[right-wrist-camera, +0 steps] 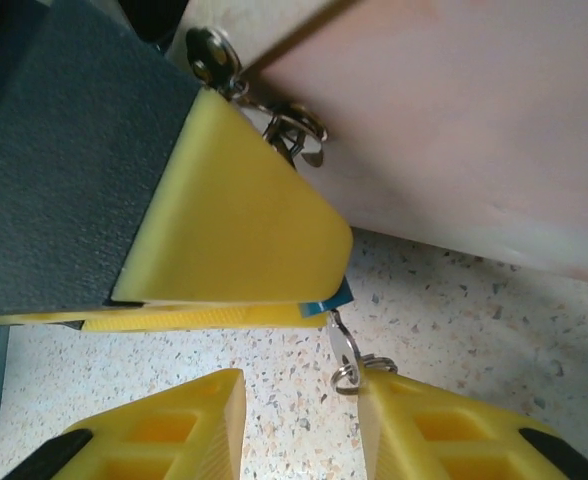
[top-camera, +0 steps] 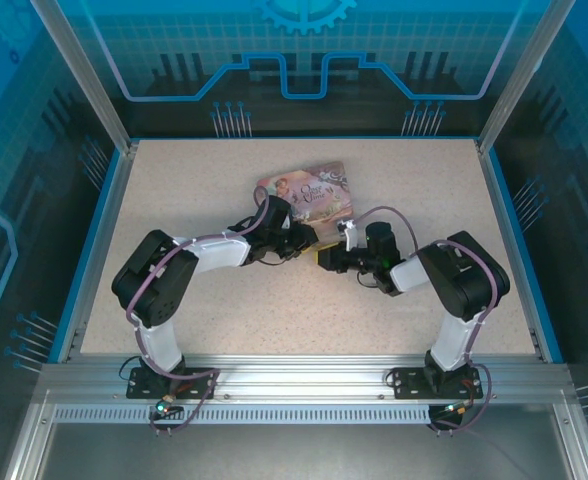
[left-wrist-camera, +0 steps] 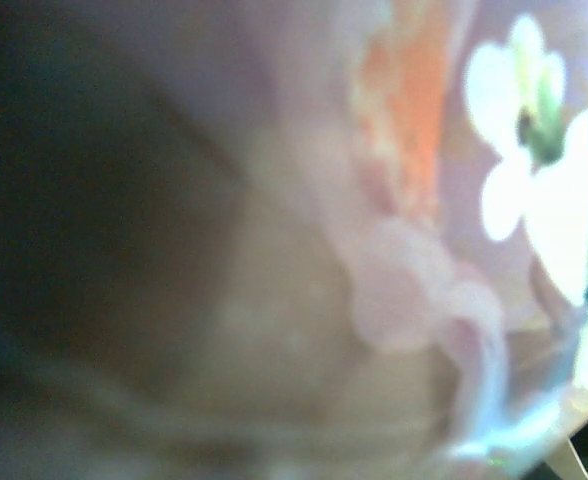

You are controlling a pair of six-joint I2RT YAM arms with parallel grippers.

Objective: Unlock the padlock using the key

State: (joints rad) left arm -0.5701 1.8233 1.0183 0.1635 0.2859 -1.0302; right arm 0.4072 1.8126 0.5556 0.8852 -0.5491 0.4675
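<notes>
Right wrist view: the left claw enters from the upper left, with a dark grey textured body and smooth yellow wedge pads pressed together on the padlock. Only a blue sliver of the padlock shows at the pad tips, just right of and below frame centre. Directly below it a thin, flat, dull-metal key sticks out, with a small wire ring at its lower end. Whether the key sits in the keyhole cannot be told. The right claw is at the bottom edge, its yellow ribbed fingers spread and holding nothing. The ring lies just beside the right-hand finger and well apart from the other. At the top, against the upper pad, is a round metal tab with loose metal loops; what they are is unclear. The bench is pale speckled stone-look laminate. A flat pink tin fills the upper right, matte and plain from this angle. Top view: the tin's lid shows an illustration with script lettering, and both arms meet just below it at centre frame. The padlock and key are too small to make out there. Left wrist view: a heavily blurred close-up of pink, an orange patch and white flower shapes at right.
</notes>
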